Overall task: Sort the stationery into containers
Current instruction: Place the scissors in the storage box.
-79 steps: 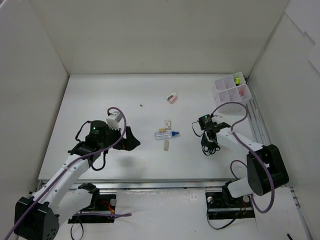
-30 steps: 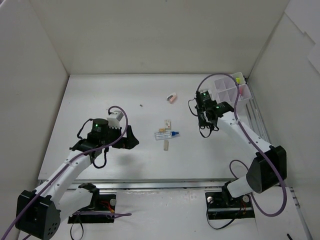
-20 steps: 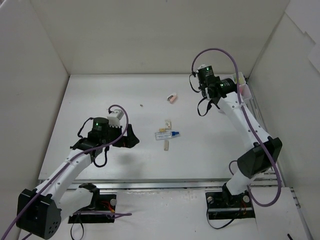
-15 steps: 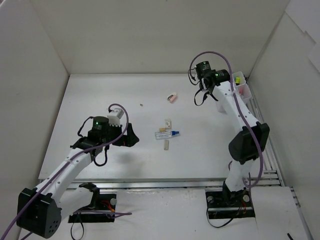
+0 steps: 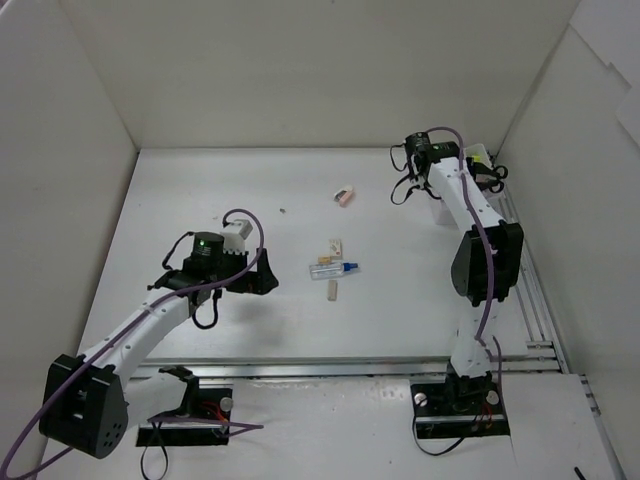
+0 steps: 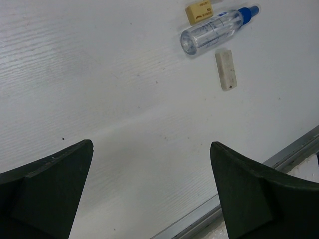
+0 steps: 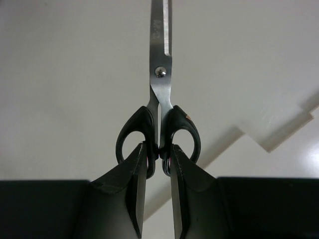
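My right gripper is shut on the handles of black scissors, blades pointing away from the wrist. In the top view it is held over the white organiser box at the far right; the arm hides most of the box. A yellow-capped marker stands in it. My left gripper is open and empty, low over the table. Right of it lie a clear blue-capped tube, a beige eraser, a pale eraser and a pink eraser. The left wrist view shows the tube and pale eraser.
White walls enclose the table on three sides; the right wall stands just past the organiser box. A metal rail runs along the near edge and another runs along the right side.
My right arm lifted the scissors from the table's middle right and swung out to the far right over the organiser box. My left gripper shifted only slightly.
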### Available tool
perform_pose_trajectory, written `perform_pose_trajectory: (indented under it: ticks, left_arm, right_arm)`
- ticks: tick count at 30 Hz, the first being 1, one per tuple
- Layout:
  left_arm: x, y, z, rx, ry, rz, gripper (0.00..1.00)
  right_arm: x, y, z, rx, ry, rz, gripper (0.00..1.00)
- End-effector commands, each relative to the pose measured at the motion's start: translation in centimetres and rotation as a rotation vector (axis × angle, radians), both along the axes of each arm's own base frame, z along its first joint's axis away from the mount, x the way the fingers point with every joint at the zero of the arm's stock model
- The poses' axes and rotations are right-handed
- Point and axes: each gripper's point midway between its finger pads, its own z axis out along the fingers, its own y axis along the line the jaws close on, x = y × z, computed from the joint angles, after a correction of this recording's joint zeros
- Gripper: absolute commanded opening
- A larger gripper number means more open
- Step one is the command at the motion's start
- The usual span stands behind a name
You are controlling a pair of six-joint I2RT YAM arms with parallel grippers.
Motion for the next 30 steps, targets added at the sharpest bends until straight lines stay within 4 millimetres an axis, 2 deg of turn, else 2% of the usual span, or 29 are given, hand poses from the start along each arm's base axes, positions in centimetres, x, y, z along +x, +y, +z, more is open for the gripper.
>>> perform_pose_trajectory:
  ticks: [1,3,7,15,17,18,20,21,24,28,30]
  left_arm:
    - [2.4,-0.5,3.1,-0.026,-0.116,-0.013,1.00]
    - [2.4,-0.6,2.9,-0.026,-0.112,-0.018,1.00]
    - [2.4,-0.4,2.5,-0.026,-0.098,-0.011,0.99]
    - [2.6,0.2,2.4,-0.025,-0.102,0.006,0.99]
    - [2.7,0.4,2.5,-0.028,-0.104,0.014,0.99]
    - [2.8,0.4,2.6,-0.030,-0.107,0.013,0.99]
    - [2.7,0.4,2.5,-0.031,-0.105,0.010,1.00]
    - [2.8,0.3,2.7,-0.032,-0.106,0.009,0.99]
    - [2.7,0.2,2.9,-0.039,-0.110,0.003,1.00]
    - [2.6,0.0,3.4,-0.054,-0.127,-0.009,1.00]
    - [2.4,0.0,3.7,-0.062,-0.131,-0.009,1.00]
  right_arm:
    - [0.0,-1.0,0.9,-0.207,0.122,-0.005,0.00]
    - [0.4,-1.1,0.5,-0.234,0.136,-0.001,0.00]
    - [1.1,-1.0,-1.7,-0.273,0.201,0.012,0.00]
    - [4.5,-1.0,-5.6,-0.246,0.216,0.023,0.00]
    - [5.0,-1.1,-6.6,-0.231,0.219,0.029,0.03]
    - [5.1,-1.1,-6.7,-0.227,0.215,0.030,0.10]
    - [5.2,-1.1,-7.3,-0.215,0.211,0.034,0.19]
    - [5.4,-0.8,-7.2,-0.209,0.200,0.039,0.28]
    - [5.5,-0.4,-6.1,-0.198,0.149,0.044,0.42]
    - [5.7,1.3,-3.1,-0.143,0.039,0.091,0.56]
    - [5.7,2.9,-1.8,-0.119,-0.006,0.129,0.59]
